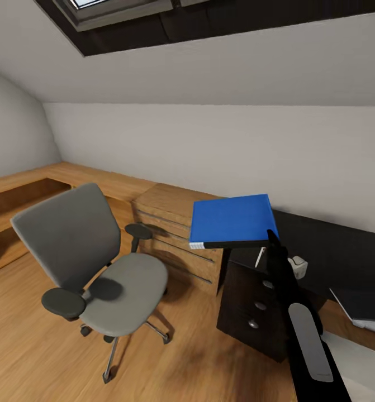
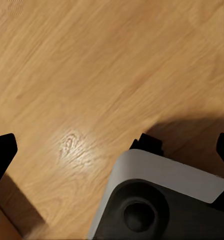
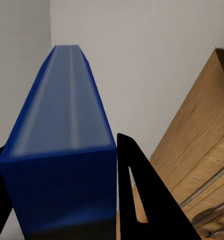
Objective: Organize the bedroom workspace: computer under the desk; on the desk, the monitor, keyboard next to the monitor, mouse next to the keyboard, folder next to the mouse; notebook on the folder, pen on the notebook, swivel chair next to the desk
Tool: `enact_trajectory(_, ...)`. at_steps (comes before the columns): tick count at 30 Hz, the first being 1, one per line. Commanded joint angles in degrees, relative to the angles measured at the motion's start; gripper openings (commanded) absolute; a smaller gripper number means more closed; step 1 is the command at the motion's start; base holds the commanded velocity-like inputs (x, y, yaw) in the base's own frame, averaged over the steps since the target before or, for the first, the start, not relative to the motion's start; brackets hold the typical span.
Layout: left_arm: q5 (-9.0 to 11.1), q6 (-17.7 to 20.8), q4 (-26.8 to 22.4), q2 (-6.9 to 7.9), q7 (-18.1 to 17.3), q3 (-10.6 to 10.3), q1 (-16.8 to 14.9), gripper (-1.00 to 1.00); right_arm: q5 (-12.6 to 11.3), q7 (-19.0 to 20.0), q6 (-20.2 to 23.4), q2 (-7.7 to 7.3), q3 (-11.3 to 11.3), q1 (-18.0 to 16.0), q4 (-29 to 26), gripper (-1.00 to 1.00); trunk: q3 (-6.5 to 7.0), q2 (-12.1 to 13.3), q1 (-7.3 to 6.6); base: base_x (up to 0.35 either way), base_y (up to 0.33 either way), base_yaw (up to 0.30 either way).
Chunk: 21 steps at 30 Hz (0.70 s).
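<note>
While the grey swivel chair (image 1: 98, 262) is standing empty on the wood floor (image 1: 36, 346), the right claw (image 1: 272, 237) is holding the blue folder (image 1: 230, 220) up above the tabletop's black drawer unit (image 1: 254, 307). Up close, its fingers (image 3: 142, 200) are clamping the folder (image 3: 59, 165). The left claw (image 2: 112, 150) is hanging spread wide over floor (image 2: 91, 65).

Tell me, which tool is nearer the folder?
Right. The right tool is clamped on the folder, holding it in the air. The left tool hangs over bare floor.
</note>
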Motion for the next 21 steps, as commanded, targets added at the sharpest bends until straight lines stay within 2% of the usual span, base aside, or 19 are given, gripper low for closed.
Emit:
enact_trajectory(1,0.3,0.1,0.2,0.08,0.5,-0.5,-0.1,1.0,-0.5,-0.1,0.2,0.07,-0.1,0.0,0.0,-1.0,0.1,0.4,-0.23,0.0,0.0,-0.255)
enact_trajectory(6,0.2,-0.2,0.7,0.08,0.5,-0.5,-0.1,1.0,-0.5,-1.8,0.2,0.01,-0.3,-0.1,0.1,-1.0,0.8,2.4,-1.33,0.0,0.0,-0.253)
enact_trajectory(14,0.1,-0.9,0.8,-0.04,0.5,-0.4,-0.2,1.0,-0.5,-2.4,0.2,0.0,-0.8,0.0,0.1,-1.0,1.91,5.6,-3.08,0.0,0.0,-0.252)
enact_trajectory(17,0.1,-3.5,0.9,-0.09,0.5,-0.4,-0.2,1.0,-0.5,-2.5,0.2,0.0,-0.9,-0.1,0.1,-1.0,2.32,6.8,-3.74,0.0,0.0,-0.252)
enact_trajectory(20,0.1,-8.6,1.3,-0.11,0.5,-0.8,-0.2,1.0,-0.5,-3.1,0.2,0.0,-1.2,-0.1,0.1,-1.0,2.73,8.0,-4.4,0.0,0.0,-0.252)
enact_trajectory(21,0.1,-9.3,1.4,-0.11,0.5,-1.0,-0.2,1.0,-0.5,-3.3,0.2,0.0,-1.2,-0.1,0.1,-1.0,2.68,8.0,-4.4,0.0,0.0,-0.252)
